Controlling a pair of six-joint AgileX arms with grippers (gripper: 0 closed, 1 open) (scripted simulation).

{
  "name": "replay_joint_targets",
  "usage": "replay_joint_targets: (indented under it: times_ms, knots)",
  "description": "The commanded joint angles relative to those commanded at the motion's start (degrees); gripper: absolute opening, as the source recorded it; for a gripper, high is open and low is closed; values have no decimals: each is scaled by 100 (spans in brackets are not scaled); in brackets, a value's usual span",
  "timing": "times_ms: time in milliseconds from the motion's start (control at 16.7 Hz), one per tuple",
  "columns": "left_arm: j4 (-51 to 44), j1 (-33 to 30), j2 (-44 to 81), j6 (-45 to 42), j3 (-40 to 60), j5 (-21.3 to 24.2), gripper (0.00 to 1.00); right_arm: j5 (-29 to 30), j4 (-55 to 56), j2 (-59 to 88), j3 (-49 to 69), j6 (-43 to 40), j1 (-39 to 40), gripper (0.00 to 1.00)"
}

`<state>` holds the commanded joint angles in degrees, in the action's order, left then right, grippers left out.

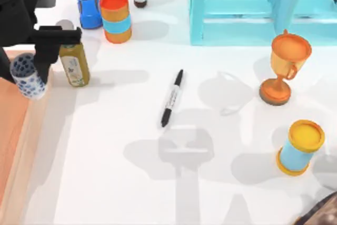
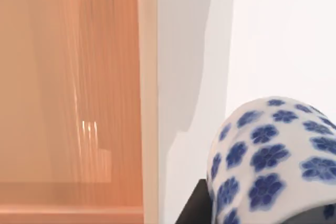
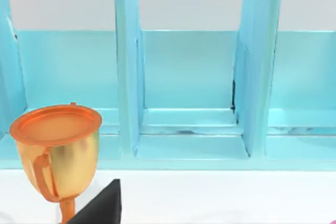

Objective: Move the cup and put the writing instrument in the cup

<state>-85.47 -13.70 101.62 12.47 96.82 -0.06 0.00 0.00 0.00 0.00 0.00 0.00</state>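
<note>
Left gripper fingers clamp white blue-flowered ceramic cup tilted over wooden tray's rim; slim black marker lies mid-surface, open room around.

Real tabletop, plain white table; turquoise shelf rack, wooden tray, scattered props

Left gripper partly covers the cup; its fingers are mostly masked by the black arm, so their grip cannot be read. In the left wrist view the cup is cut by the picture's edge, base out of sight. Wooden tray beside the cup runs off the top view's left edge. Trophy goblet in the right wrist view loses its foot at the edge. Blue shelf unit, behind the goblet, is cropped at the top edge. Marker label print too small to read.
</note>
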Motion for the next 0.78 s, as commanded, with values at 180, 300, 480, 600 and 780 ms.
replay_joint_targets:
  times_ms: [180, 300, 480, 600, 780]
  knots:
    - [0, 0, 0, 0, 0, 0, 0, 0, 0, 0, 0, 0, 0, 100]
    - [33, 7, 54, 3, -36, 5, 0, 0, 0, 0, 0, 0, 0, 100]
    - [420, -310, 345, 315, -232, 11, 0, 0, 0, 0, 0, 0, 0, 100]
    - [922, -532, 533, 527, -363, 15, 0, 0, 0, 0, 0, 0, 0, 100]
    - [1575, -941, 887, 914, -585, 21, 0, 0, 0, 0, 0, 0, 0, 100]
